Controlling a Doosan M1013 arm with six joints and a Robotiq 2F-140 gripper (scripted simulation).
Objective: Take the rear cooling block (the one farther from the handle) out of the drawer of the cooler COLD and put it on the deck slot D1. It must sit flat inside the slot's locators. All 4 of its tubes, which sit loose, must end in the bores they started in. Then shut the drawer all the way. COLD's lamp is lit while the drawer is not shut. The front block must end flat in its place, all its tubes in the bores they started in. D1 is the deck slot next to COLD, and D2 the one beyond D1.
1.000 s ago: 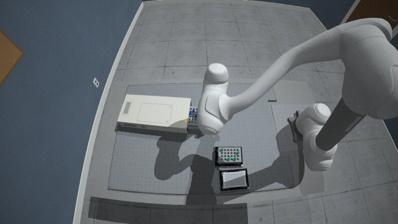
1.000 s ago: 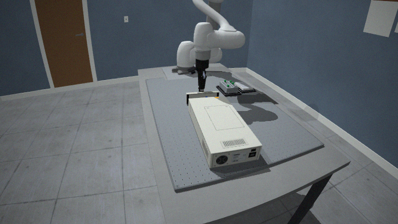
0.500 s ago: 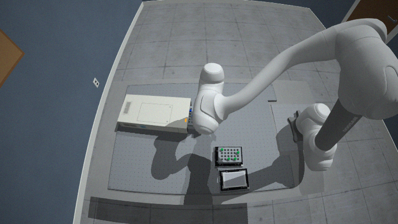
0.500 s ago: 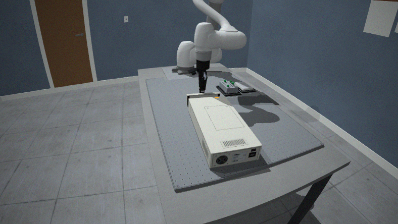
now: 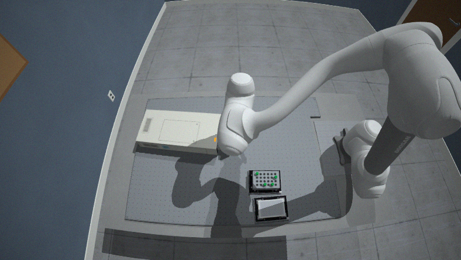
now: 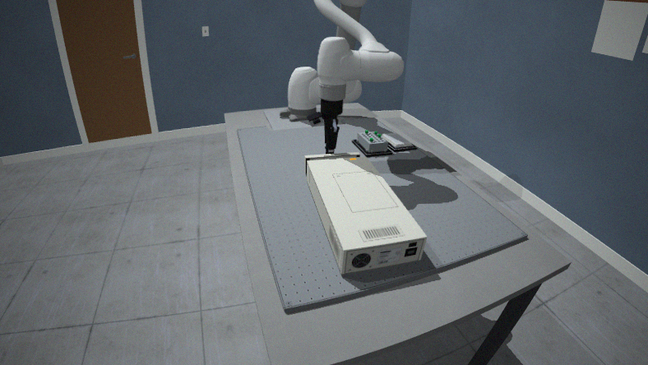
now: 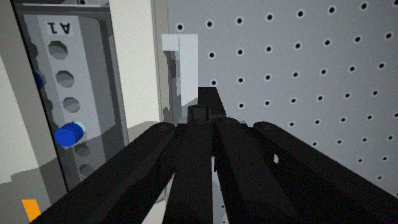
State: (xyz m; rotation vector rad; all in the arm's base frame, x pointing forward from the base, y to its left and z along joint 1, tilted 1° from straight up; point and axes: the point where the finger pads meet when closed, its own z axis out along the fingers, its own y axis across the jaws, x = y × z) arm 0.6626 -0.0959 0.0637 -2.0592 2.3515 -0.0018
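Observation:
The cream cooler COLD (image 5: 179, 130) lies on the deck, and its orange lamp (image 5: 214, 139) is lit. Its drawer (image 6: 333, 157) stands out only a narrow strip. In the wrist view that strip shows the front block (image 7: 67, 100), marked A1, with one blue tube (image 7: 69, 134) and part of another in view. My gripper (image 7: 206, 101) is shut and empty, its tips against the drawer front by the white handle (image 7: 180, 65). It also shows in the exterior view (image 6: 330, 145). The rear block (image 5: 265, 180) with green tubes sits flat in slot D1.
Slot D2 (image 5: 270, 208) beyond D1 holds a light plate in a black frame. The arm's wrist (image 5: 233, 129) hides the drawer from above. The robot's base (image 5: 364, 154) stands at the deck's right side.

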